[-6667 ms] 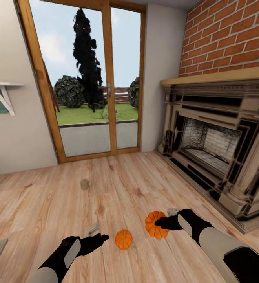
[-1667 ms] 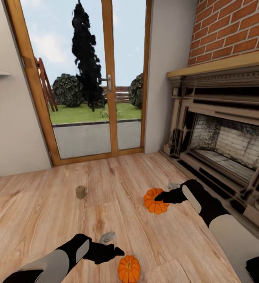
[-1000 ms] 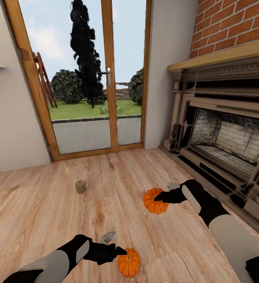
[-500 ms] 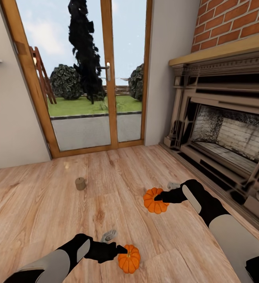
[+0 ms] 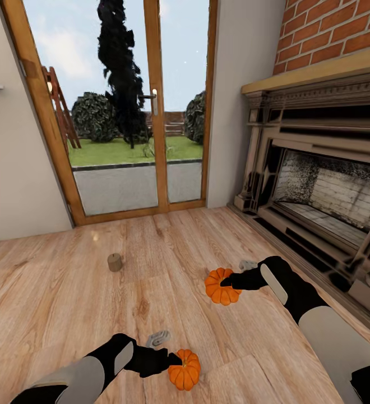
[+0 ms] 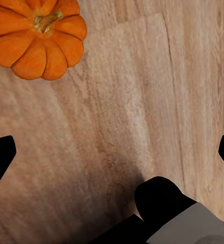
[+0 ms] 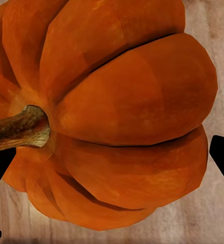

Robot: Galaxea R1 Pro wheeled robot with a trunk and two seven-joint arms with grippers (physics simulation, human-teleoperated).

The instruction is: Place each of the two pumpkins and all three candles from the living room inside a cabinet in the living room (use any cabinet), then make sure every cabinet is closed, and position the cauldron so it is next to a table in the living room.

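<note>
— Two pumpkins: where are they sitting?
— The right gripper point(image 5: 228, 282) is clasping the far pumpkin point(image 5: 221, 287); the near pumpkin point(image 5: 184, 369) is lying on the floor point(image 5: 67, 303), beside the spread-fingered, empty left gripper point(image 5: 171, 357).
— And the candle point(image 5: 115, 262)?
— Standing near the glass door point(image 5: 129, 112).

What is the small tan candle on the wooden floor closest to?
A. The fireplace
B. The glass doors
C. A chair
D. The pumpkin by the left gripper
B. In the head view the candle stands alone on the floor toward the glass doors, well apart from the fireplace and from both pumpkins.
</note>
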